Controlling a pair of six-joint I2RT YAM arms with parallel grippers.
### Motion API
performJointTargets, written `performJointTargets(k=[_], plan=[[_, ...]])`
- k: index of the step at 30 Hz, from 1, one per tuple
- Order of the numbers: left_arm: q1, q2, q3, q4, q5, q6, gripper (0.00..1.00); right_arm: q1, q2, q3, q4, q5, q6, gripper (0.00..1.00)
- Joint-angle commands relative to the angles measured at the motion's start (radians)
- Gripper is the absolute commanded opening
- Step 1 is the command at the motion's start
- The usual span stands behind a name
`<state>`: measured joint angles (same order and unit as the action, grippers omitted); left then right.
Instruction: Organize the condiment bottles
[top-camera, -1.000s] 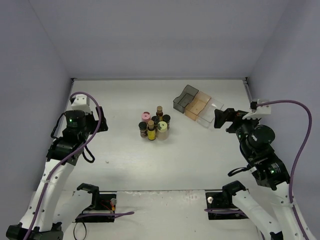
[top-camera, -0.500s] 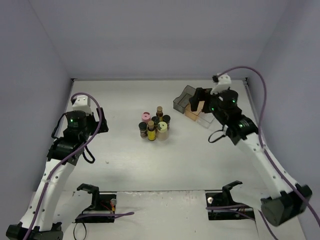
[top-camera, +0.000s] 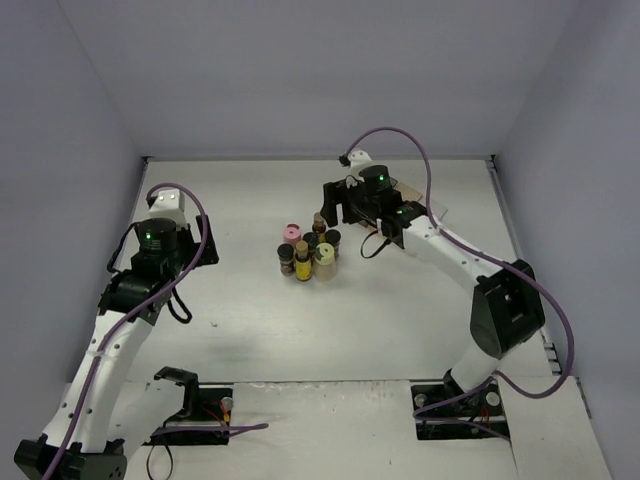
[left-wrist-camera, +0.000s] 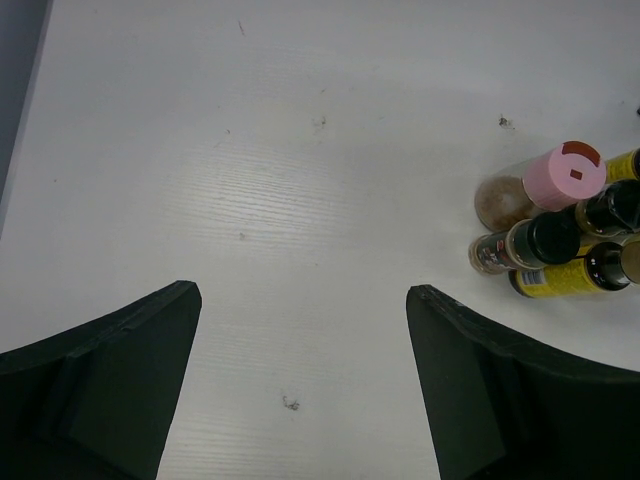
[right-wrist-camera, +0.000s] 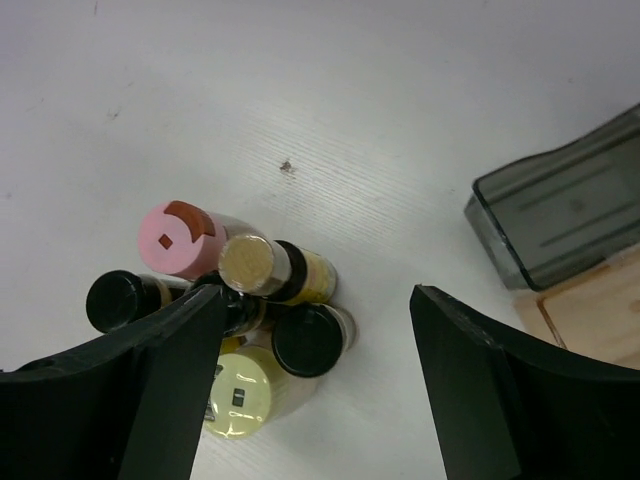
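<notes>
The condiment bottles (top-camera: 308, 252) stand upright in a tight cluster at mid-table. Among them are a pink-lidded one (right-wrist-camera: 178, 238), a tan-capped narrow-necked bottle (right-wrist-camera: 250, 264), a black-capped jar (right-wrist-camera: 308, 340) and a pale-yellow jar (right-wrist-camera: 238, 398). My right gripper (right-wrist-camera: 315, 300) hangs open just above the cluster's back right side (top-camera: 335, 205). Its left finger overlaps the bottles at that side; its right finger is over bare table. It holds nothing. My left gripper (left-wrist-camera: 300, 292) is open over bare table, left of the cluster (top-camera: 205, 250). The pink-lidded bottle (left-wrist-camera: 565, 175) shows at the right edge of the left wrist view.
A dark grey bin (right-wrist-camera: 560, 210) and an orange bin (right-wrist-camera: 590, 310) lie right of the cluster. In the top view my right arm covers most of the bins; only an orange corner (top-camera: 407, 189) and a clear one (top-camera: 436, 212) show. Grey walls close three sides.
My right arm has swung from the table's right side, leftward over the bins, to above the bottle cluster, and its jaws have narrowed. The left arm has barely shifted.
</notes>
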<state>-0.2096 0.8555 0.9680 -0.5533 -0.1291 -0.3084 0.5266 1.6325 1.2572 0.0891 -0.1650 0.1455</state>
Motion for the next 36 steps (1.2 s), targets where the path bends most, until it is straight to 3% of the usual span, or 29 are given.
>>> performJointTargets(k=[1, 3, 13, 16, 22, 26, 30, 36], plan=[[-0.005, 0.005, 0.008, 0.021, -0.009, -0.012, 0.85, 0.024, 0.018, 0.070, 0.118, -0.071, -0.032, 0.74], [-0.004, 0.010, 0.008, 0.021, -0.006, -0.014, 0.85, 0.029, 0.053, 0.080, 0.123, -0.088, -0.037, 0.69], [-0.004, 0.010, 0.011, 0.018, -0.001, -0.015, 0.86, 0.046, 0.151, 0.122, 0.129, -0.113, -0.050, 0.65], [-0.005, 0.010, 0.009, 0.018, 0.003, -0.015, 0.85, 0.047, 0.184, 0.136, 0.129, -0.107, -0.050, 0.59], [-0.005, 0.010, 0.009, 0.021, 0.013, -0.015, 0.86, 0.047, 0.213, 0.163, 0.115, -0.090, -0.055, 0.38], [-0.004, 0.013, 0.011, 0.021, 0.014, -0.015, 0.86, 0.047, 0.194, 0.172, 0.115, -0.041, -0.075, 0.14], [-0.004, 0.013, 0.009, 0.023, 0.022, -0.015, 0.85, 0.047, 0.167, 0.214, 0.110, 0.033, -0.116, 0.04], [-0.005, 0.016, 0.009, 0.023, 0.020, -0.015, 0.86, 0.026, 0.153, 0.352, 0.074, 0.108, -0.185, 0.00]])
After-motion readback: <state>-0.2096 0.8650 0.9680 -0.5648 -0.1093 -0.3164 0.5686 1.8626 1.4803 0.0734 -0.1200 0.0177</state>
